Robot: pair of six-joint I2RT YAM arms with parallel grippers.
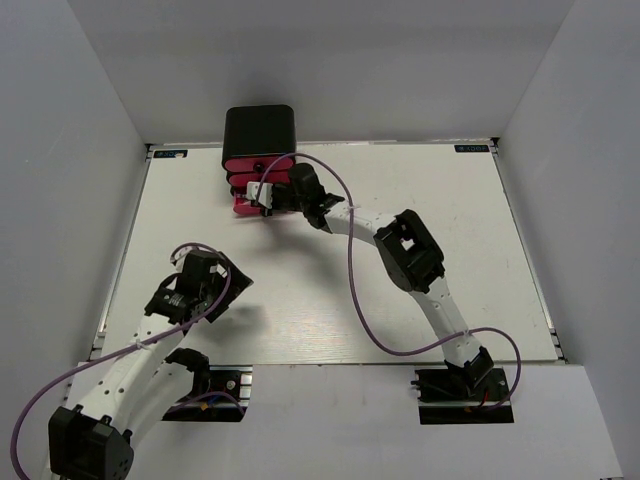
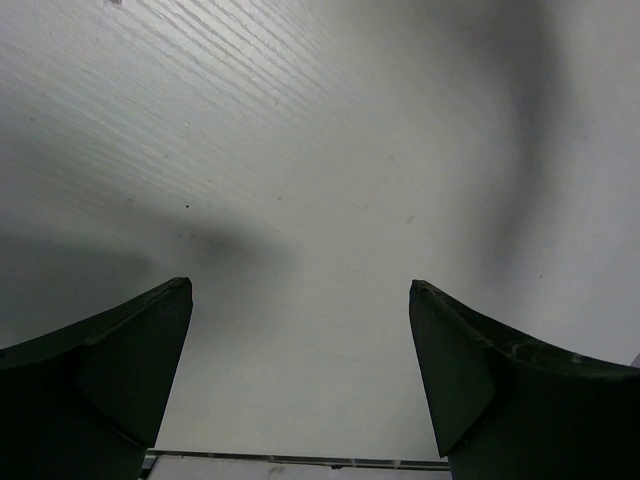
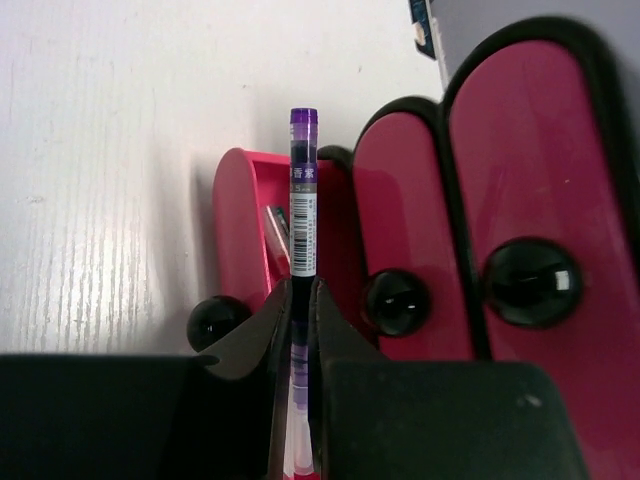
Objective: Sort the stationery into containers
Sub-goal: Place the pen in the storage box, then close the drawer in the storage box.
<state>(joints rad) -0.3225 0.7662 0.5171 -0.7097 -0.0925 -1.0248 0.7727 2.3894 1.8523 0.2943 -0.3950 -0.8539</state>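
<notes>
One pen (image 3: 303, 200), purple-capped and white-labelled, is clamped in the right gripper (image 3: 302, 300), whose jaws are closed on its barrel. Its long axis is carried straight out ahead of the fingers, in line with the wrist. The capped end is held over the gap of the pulled-out drawer (image 3: 240, 215), between that drawer's pink front and the shut drawers (image 3: 400, 200) beside it. A pale item (image 3: 278, 235) is seen inside the gap, though what it is cannot be told.

The release is judged to depend on the whole barrel being brought over that cavity rather than across the drawer front.

The right arm is by far the nearer. The left gripper (image 2: 300, 370) is held well apart, jaws spread wide and empty, over bare table.

The black box (image 1: 258, 128) housing the drawers is set at the far edge of the white table (image 1: 420, 230), which is enclosed by plain grey walls (image 1: 60, 150).
</notes>
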